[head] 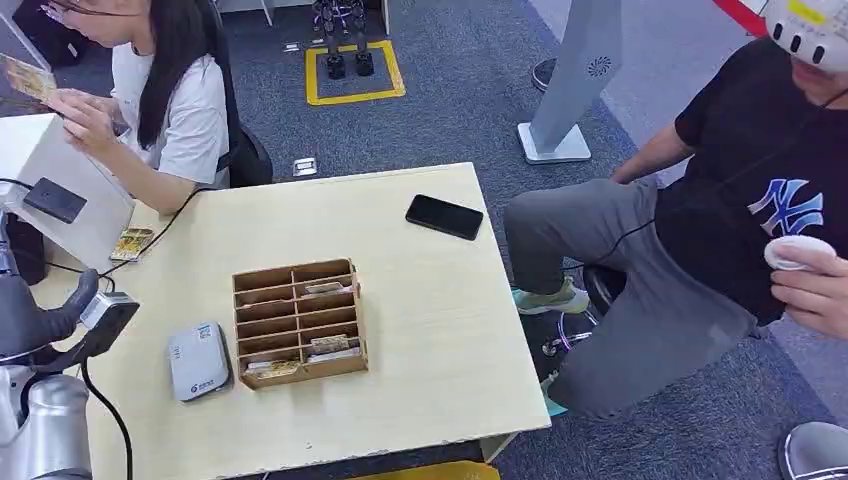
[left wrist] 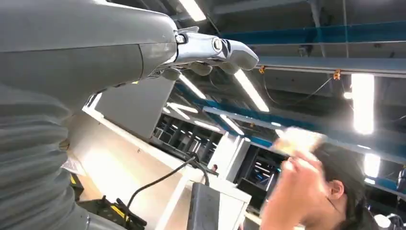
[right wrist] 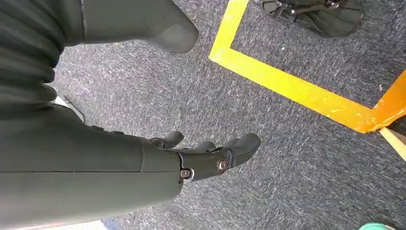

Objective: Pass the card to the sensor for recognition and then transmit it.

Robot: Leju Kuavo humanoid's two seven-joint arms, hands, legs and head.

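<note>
From the head view I see my left hand raised just off the table edge, left of the card reader, fingers loosely spread and holding nothing. My right hand hangs over the carpet, fingers apart, empty. The card is up in the seated person's hand, beyond the table's far left corner.

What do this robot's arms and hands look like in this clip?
The left arm is silver with a black cable along it. The left hand has a grey ribbed cover, a thick grey thumb, shiny metal knuckles and grey fingertips. The right hand looks the same but with darker fingers.
</note>
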